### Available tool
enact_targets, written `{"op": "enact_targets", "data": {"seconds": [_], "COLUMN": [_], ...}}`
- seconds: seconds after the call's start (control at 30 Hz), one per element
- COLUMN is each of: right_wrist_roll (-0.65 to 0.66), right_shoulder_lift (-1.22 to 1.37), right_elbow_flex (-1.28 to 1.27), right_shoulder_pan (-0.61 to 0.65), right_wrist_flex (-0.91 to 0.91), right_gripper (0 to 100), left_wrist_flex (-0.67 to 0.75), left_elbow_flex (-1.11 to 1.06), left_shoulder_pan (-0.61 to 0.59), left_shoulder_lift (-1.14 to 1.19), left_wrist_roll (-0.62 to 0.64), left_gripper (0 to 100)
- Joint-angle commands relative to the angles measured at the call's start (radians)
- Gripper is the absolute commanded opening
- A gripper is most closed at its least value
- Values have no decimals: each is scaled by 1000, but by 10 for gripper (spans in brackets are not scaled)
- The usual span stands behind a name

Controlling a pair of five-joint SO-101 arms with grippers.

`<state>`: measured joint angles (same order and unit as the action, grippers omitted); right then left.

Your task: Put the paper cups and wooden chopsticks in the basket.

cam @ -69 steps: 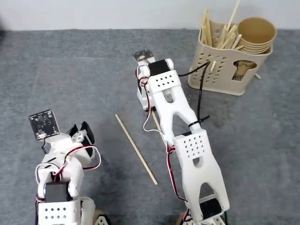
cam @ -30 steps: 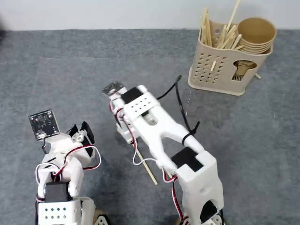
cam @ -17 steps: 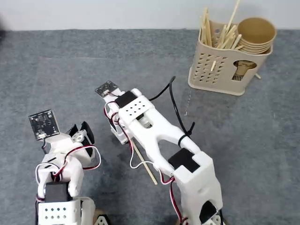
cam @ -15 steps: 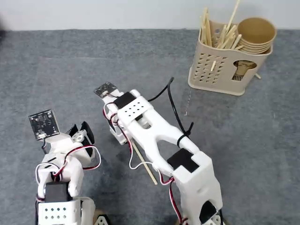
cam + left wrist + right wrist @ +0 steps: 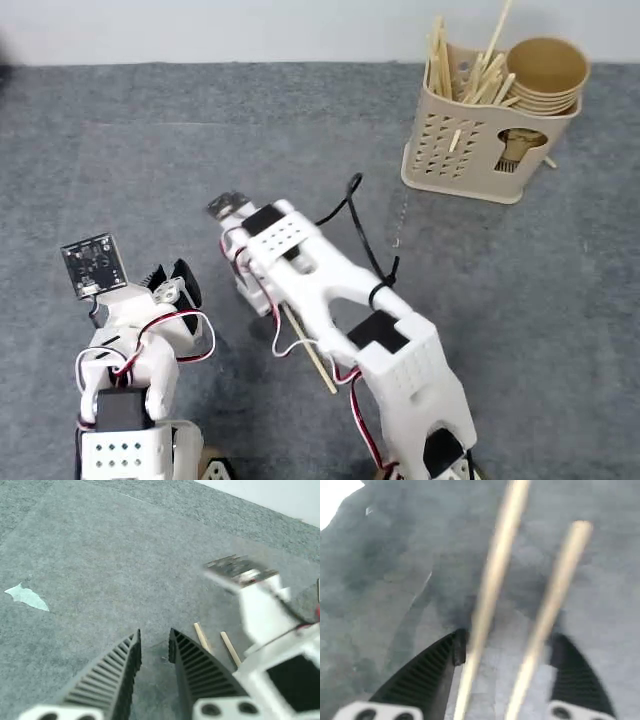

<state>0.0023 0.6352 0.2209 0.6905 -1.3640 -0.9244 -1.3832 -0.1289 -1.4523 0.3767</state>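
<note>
change: right tool [image 5: 507, 645] swung back from basket [image 5: 455, 150], now low over two chopsticks [image 5: 492, 585]
right tool: wide, straddling both, nothing gripped
left tool [image 5: 154, 647]: narrow gap, empty
meaning: next pickup likely starting
</note>
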Motion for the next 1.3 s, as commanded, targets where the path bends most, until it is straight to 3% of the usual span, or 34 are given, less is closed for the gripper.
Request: {"op": "enact_targets", "data": {"seconds": [0.0,0.3,0.87,1.1,1.27], "right_wrist_roll": [-3,35,92,198,204], "right_shoulder_lift": [18,-25,-492,-697,-748], "right_elbow_flex": [6,6,6,164,321], "right_shoulder_pan": [-70,-113,-145,-282,-429], "right_wrist_flex": [7,-82,-193,-160,5], "right_gripper": [9,8,8,8,8], "left_wrist_flex": [23,23,23,23,23], "left_elbow_flex": [8,8,8,8,8], "left_shoulder_pan": [-9,-9,-9,-9,-9], "left_shoulder_lift": [6,6,6,6,6], "left_wrist_roll": [-9,-9,-9,-9,-9], "left_gripper": [91,91,91,91,91]}}
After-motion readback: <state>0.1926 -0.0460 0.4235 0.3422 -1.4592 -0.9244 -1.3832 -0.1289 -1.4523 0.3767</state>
